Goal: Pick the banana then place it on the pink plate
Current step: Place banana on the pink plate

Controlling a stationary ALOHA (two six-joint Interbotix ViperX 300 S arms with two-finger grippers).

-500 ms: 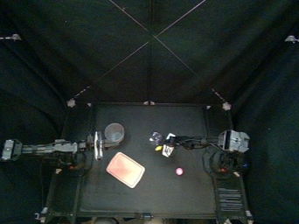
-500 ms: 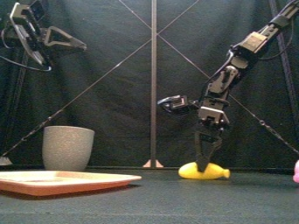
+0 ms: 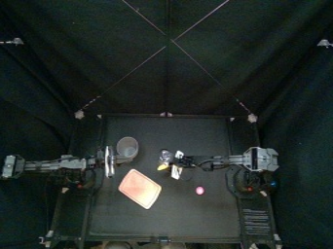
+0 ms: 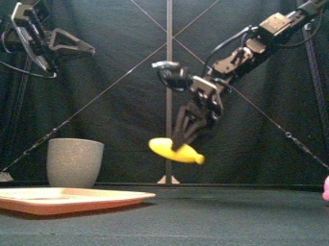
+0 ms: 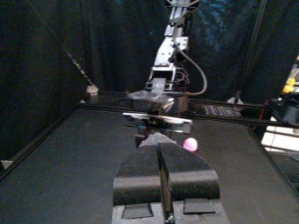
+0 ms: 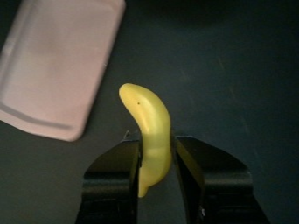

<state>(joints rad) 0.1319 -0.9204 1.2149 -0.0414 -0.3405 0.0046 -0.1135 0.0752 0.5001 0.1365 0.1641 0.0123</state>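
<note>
Top cam looks down, front cam level; both share pink tray (image 3: 140,187).

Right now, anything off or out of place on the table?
Nothing stands out. The right gripper holds the banana in the air; the pink tray lies flat, the grey cup stands upright, a small pink toy sits alone at the right of the table. The left gripper rests at left.

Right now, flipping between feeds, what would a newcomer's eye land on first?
The yellow banana, clamped in the right gripper, hangs in mid-air over the middle of the table. Next comes the flat pink tray lying at the front left, with the tall grey speckled cup standing behind it. The left gripper rests raised at the table's left side.
</note>
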